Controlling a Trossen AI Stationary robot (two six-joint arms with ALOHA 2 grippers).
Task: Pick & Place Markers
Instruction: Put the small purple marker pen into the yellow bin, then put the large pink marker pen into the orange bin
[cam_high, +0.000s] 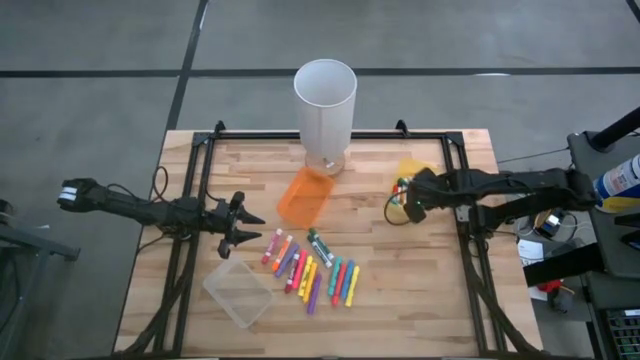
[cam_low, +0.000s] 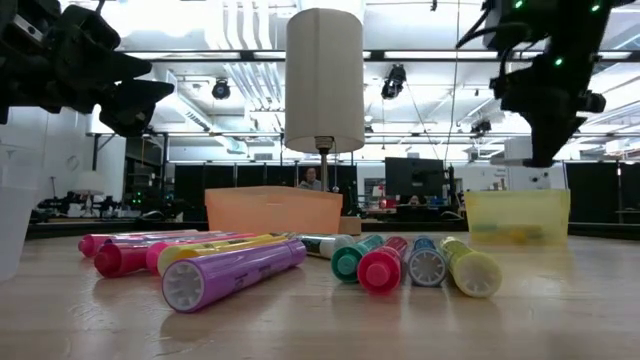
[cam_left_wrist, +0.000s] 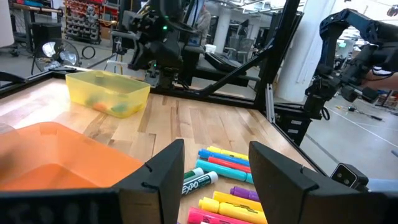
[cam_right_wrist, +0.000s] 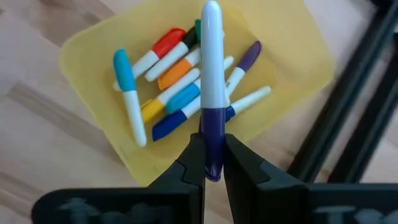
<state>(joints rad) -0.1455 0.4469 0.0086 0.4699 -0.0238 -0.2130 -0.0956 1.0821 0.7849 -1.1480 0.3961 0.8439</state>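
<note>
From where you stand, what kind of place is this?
Probably a robotics lab or workshop: two arms mounted at a wooden table, black metal framing around it, and monitors with equipment under exposed ceiling lights behind.

Robotics lab or workshop: wooden table (cam_high: 400, 290) in black metal frame (cam_high: 455, 160), concrete floor (cam_high: 100, 60) upper left, ceiling light strips (cam_low: 420, 55), monitors (cam_low: 415, 180) behind, parts shelves (cam_left_wrist: 87, 18) upper left.

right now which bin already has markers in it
The yellow bin, under the right gripper, which is shut on a purple-capped marker. The orange bin and clear bin look empty.
</note>
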